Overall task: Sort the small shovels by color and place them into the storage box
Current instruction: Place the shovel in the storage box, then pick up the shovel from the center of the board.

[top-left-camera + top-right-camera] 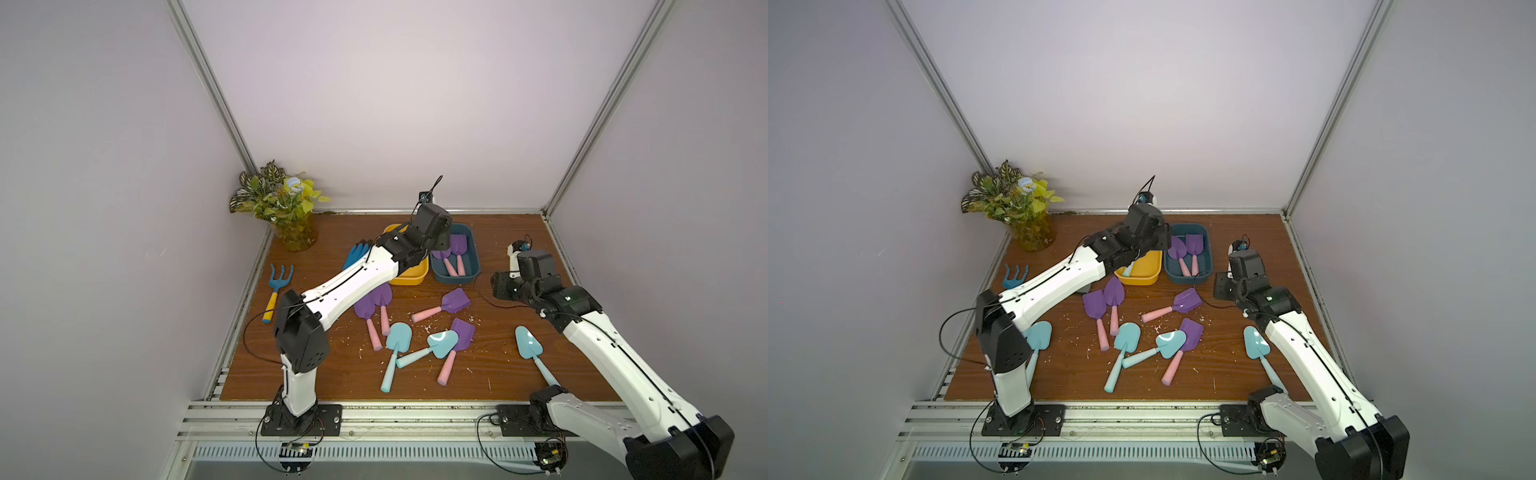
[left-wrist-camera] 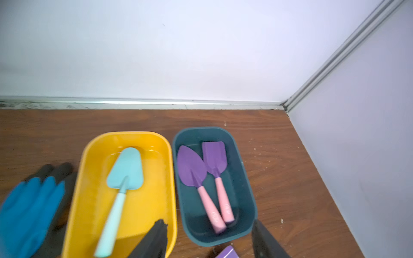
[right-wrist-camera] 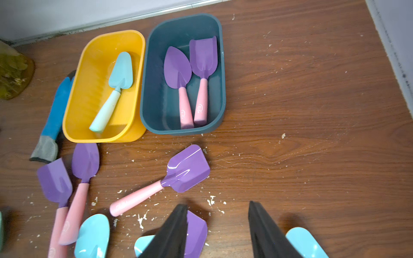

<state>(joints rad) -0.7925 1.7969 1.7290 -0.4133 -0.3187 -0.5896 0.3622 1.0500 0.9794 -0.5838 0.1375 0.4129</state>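
Note:
Two storage boxes stand side by side at the back: a yellow one (image 2: 89, 156) with one aqua shovel (image 2: 125, 169) in it, and a teal one (image 2: 243, 178) with two purple, pink-handled shovels (image 2: 192, 169). My left gripper (image 2: 207, 225) hovers open and empty over the boxes' near ends. Several loose shovels lie mid-table, purple (image 1: 455, 301) and aqua (image 1: 399, 338), with another aqua one (image 1: 528, 343) to the right. My right gripper (image 3: 218, 205) is open and empty above the table, near a purple blade (image 3: 196, 232).
A blue rake with a yellow handle (image 1: 278, 286) lies at the left edge. A blue glove (image 1: 355, 255) rests beside the yellow box. A plant in a glass vase (image 1: 291, 224) fills the back left corner. White crumbs litter the wooden table (image 1: 519, 241).

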